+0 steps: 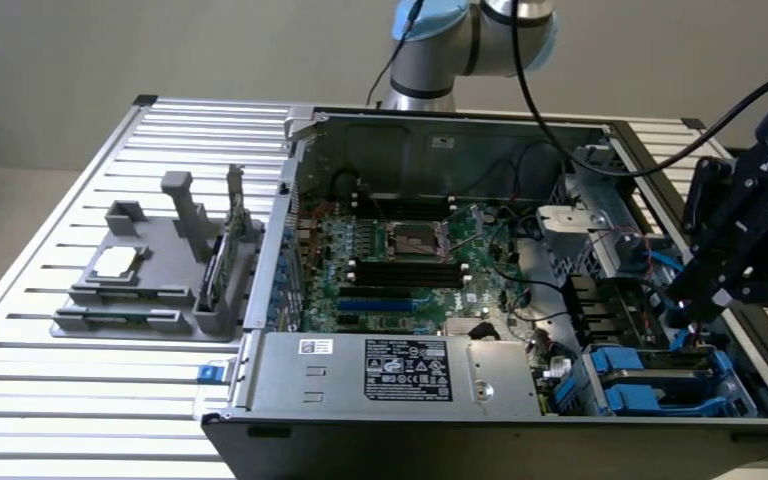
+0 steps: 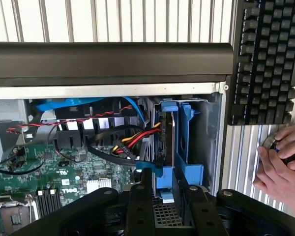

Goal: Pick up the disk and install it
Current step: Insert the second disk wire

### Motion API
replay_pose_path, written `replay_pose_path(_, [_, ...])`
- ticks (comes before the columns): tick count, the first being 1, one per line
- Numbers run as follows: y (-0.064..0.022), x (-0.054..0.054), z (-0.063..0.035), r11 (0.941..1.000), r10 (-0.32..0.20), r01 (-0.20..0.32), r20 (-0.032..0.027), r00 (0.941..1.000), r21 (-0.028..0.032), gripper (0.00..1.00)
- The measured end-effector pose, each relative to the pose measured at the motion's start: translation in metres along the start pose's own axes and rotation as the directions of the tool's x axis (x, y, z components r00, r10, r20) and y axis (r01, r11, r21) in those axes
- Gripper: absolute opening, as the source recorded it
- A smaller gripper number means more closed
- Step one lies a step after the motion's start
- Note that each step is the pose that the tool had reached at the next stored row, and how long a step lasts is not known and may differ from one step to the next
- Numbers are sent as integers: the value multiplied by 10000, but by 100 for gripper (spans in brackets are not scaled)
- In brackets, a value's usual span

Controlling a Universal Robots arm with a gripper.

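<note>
Black fingers of the gripper stand partly open, not yet gripping the disk by its blue frame. It sits upright in the drive bay at the computer case's near right corner. Farther right, a hand rests by a keyboard.

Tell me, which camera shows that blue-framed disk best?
The wrist view: the disk stands edge-on in its blue bracket in the drive bay, just beyond the pincer. In the exterior view the pincer hangs over that corner of the computer case, leaving the disk's blue frame mostly in view.
</note>
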State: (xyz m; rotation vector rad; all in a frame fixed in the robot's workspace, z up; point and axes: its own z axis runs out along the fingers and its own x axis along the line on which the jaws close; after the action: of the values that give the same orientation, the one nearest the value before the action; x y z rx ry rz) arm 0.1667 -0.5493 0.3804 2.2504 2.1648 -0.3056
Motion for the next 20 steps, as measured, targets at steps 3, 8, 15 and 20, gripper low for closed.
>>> replay_pose_path(3, [-17, 1, 18, 10000, 18, -18, 33, 10000, -95, 31])
replay_pose_path(8, [-71, 6, 66, 9995, 54, -53, 54, 10000, -321, 31])
replay_pose_path(15, [-127, 13, 121, 9984, 93, -89, 72, 9999, -558, 31])
replay_pose_path(20, [-137, 17, 150, 9976, 114, -109, 82, 9999, -678, 31])
